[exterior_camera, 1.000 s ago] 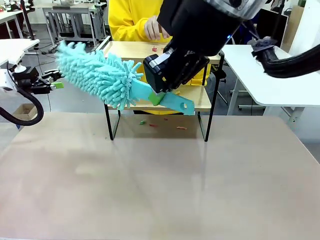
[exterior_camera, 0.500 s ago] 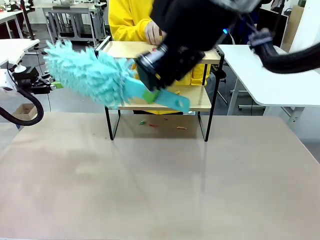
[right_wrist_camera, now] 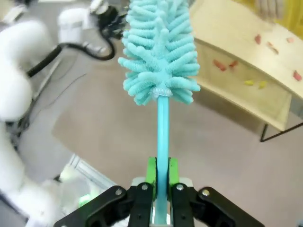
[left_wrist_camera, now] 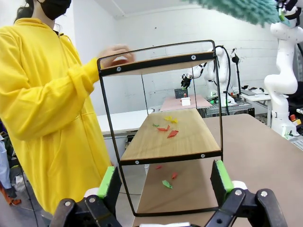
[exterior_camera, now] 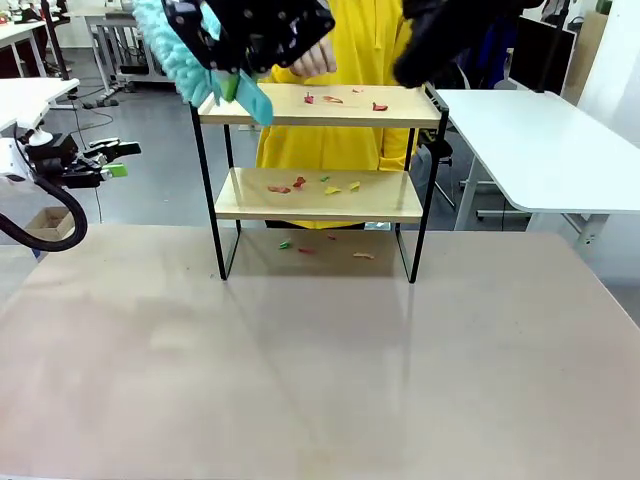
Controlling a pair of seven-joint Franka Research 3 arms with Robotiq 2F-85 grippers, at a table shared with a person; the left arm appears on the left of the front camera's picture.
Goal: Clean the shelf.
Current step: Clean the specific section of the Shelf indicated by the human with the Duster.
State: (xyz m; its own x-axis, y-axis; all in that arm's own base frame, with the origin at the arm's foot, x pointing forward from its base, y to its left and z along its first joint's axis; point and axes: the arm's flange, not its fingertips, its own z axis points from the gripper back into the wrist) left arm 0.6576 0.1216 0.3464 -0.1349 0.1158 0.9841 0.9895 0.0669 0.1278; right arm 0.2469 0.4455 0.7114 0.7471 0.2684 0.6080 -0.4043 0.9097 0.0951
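The shelf (exterior_camera: 385, 200) stands on the far middle of the table (exterior_camera: 320, 350), in front of a person in yellow whose hand (exterior_camera: 315, 62) is at the top board. Small coloured scraps (exterior_camera: 330, 189) lie on both boards and on the table under it. The right gripper (right_wrist_camera: 161, 170) is clenched on the thin handle of a turquoise duster (right_wrist_camera: 158, 71), high beside the left end of the top board. The left gripper (left_wrist_camera: 163, 182) is released and holds nothing, well apart at the left.

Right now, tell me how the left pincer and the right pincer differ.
The left pincer stands open and empty; the right pincer is shut on the duster. The left pincer faces the shelf from its end; the right pincer is up by its top board. Both have green pads.
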